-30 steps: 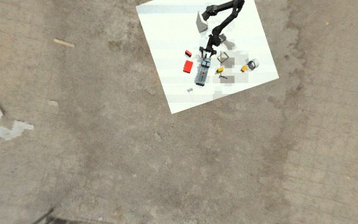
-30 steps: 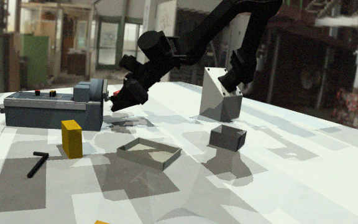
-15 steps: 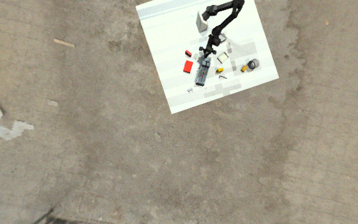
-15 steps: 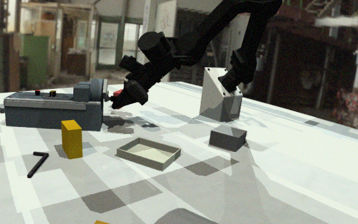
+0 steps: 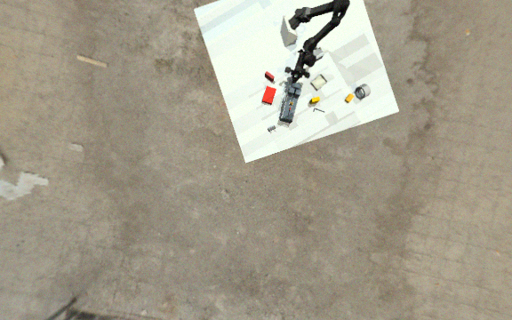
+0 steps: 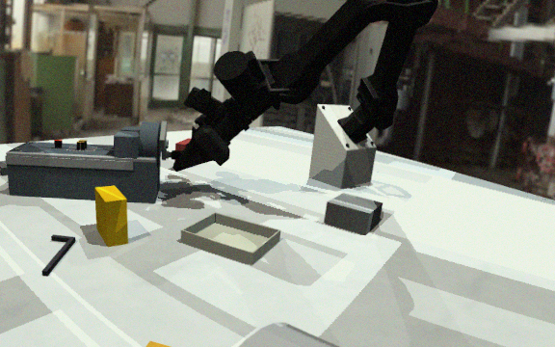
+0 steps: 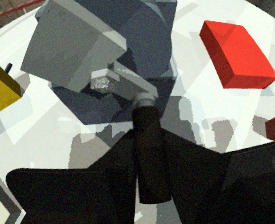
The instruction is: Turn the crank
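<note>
The machine (image 5: 285, 115) (image 6: 85, 182) (image 7: 148, 42) is a long blue-grey box. In the exterior view a red-topped piece, apparently the pointer (image 6: 58, 144), stands on top, left of and apart from the brass marks (image 6: 81, 144). Both are tiny in the top view and hidden in the wrist view. At the machine's near end in the wrist view, a grey crank arm (image 7: 133, 86) carries a dark cylindrical handle (image 7: 147, 117). My gripper (image 5: 295, 80) (image 6: 176, 161) (image 7: 144, 133) is shut on this handle, with a black finger on each side of it.
A red block (image 5: 269, 95) (image 7: 243, 55) and a smaller dark red block (image 5: 269, 76) lie on one side. On the other are a yellow block (image 6: 111, 217) (image 7: 0, 90), a shallow tray (image 6: 220, 253), a hex key (image 6: 59, 256) and a dark grey box (image 6: 345, 217). A slanted grey box (image 6: 328, 159) stands behind.
</note>
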